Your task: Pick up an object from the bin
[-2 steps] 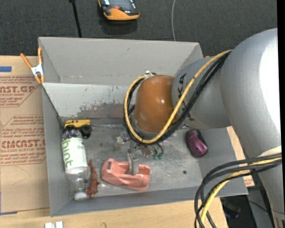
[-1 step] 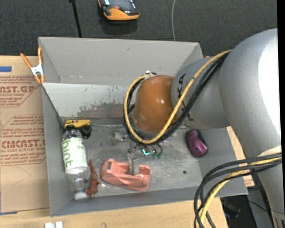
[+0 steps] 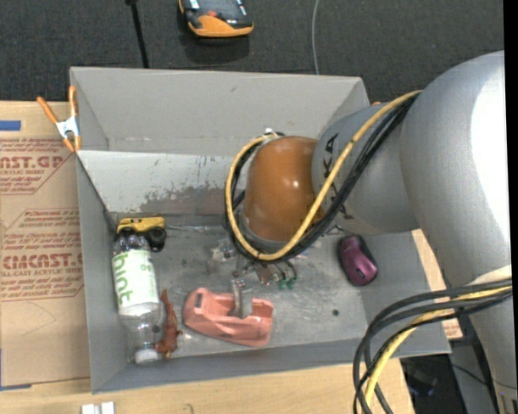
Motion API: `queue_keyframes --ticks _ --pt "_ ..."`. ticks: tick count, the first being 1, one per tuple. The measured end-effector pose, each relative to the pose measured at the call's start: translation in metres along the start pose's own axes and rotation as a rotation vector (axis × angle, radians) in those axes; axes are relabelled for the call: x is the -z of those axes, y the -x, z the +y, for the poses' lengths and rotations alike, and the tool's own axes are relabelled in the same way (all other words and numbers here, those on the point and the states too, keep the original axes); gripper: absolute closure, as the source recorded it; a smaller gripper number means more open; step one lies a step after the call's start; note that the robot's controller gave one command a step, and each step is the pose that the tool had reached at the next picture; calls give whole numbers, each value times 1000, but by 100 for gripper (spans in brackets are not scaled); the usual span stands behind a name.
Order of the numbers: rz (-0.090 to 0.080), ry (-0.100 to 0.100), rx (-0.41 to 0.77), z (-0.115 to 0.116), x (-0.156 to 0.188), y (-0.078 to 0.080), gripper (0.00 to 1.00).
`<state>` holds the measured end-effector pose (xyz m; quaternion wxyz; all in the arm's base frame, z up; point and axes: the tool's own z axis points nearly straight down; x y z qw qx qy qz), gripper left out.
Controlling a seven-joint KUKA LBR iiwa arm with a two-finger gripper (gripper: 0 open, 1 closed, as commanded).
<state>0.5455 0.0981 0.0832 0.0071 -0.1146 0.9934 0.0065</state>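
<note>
Tool low in the grey bin, under the round orange wrist cover, down right at the upper middle of a salmon-pink plastic piece. Open or closed: cannot tell. Pink piece flat on the bin floor. Just left of the pink piece, a thin red-brown figure. Further left, beside that figure, a clear bottle with white label, lying down. Up-left of the pink piece, a yellow toy car. Just up-right of it, a small green bit. Further right and somewhat higher, well apart, a purple oval thing.
</note>
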Motion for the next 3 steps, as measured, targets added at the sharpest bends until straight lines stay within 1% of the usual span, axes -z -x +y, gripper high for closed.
queue_keyframes --ticks 1,2,3 --pt "-18 -1 -1 0 -2 2 0" --pt "0 0 0 0 0 0 100" --pt "-18 -1 -1 0 -2 2 0"
